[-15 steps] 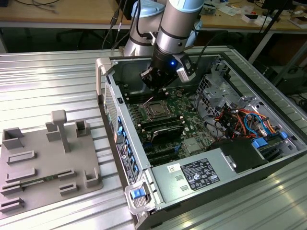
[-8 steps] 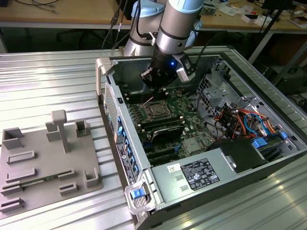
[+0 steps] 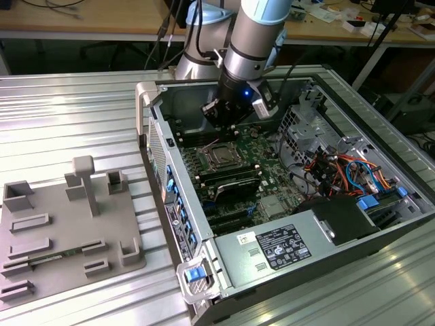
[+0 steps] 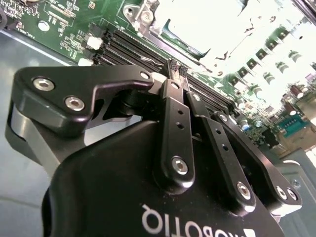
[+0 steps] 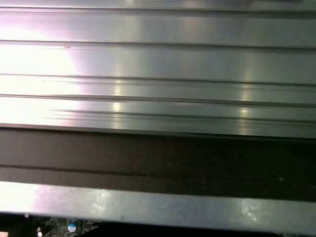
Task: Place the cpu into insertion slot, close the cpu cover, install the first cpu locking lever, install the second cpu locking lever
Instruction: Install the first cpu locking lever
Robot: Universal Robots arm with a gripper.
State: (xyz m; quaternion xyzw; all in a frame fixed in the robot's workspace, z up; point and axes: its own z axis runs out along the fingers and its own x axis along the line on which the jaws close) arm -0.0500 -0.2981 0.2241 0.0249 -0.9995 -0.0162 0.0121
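Observation:
The open computer case [image 3: 204,251] lies on a ribbed metal table with its motherboard facing up. The insertion slot [image 3: 221,155] is a small square socket with a silvery metal frame and a dark grey square inside. I cannot tell whether that square is the cpu. In the second wrist view the insertion slot [image 4: 197,29] is washed out by glare, so the cpu cover and levers are not clear. My gripper [image 3: 221,128] hangs just above the board at the socket's far side. In the second wrist view the gripper [image 4: 176,68] is shut, its black fingers [image 4: 174,123] meeting at the tips with nothing visible between them.
Long black memory slots [image 3: 231,178] run beside the socket. A power supply [image 3: 292,246] and coloured cables [image 3: 340,170] fill the exterior view's right of the case. A grey fixture plate [image 3: 68,231] with raised blocks lies on the table at the exterior view's left.

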